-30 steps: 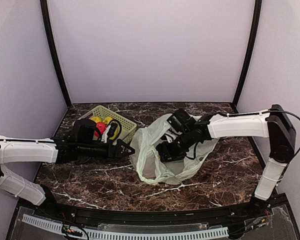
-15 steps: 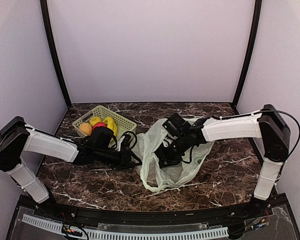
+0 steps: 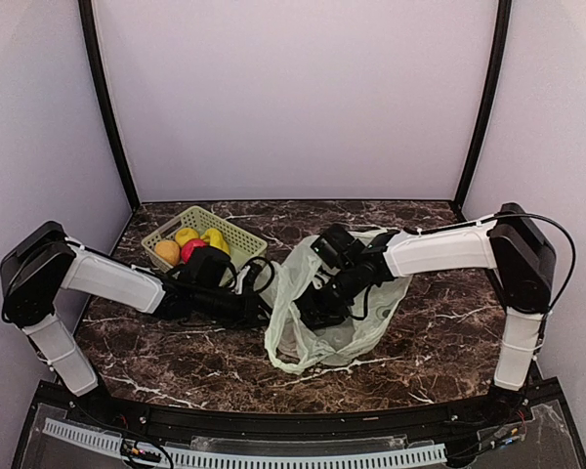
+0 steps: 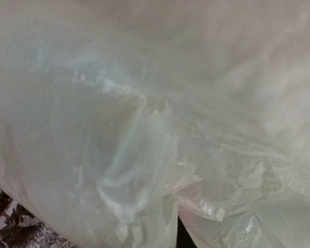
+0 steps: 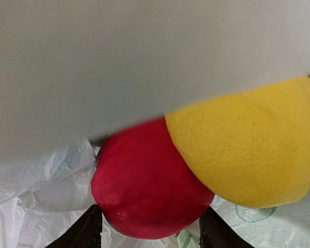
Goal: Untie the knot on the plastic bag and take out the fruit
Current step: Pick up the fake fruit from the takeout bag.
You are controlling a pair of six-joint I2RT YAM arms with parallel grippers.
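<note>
left fingers (image 3: 254,311) have come from the basket (image 3: 244,244) to the bag's (image 3: 293,337) 9 o'clock edge, grip untellable; right fingers (image 5: 88,232) flank the apple (image 5: 144,181) inside, clench untellable: lift-out looks near.

The left wrist view is filled by blurred film of the plastic bag (image 4: 144,103), and from above the tips of the left claw (image 3: 258,308) are hidden at the bag's edge. The right claw (image 5: 150,235) is cut off below; its contact with the red fruit (image 5: 144,181) cannot be judged. The yellow fruit (image 5: 248,144) is partly veiled by blurred film.
</note>
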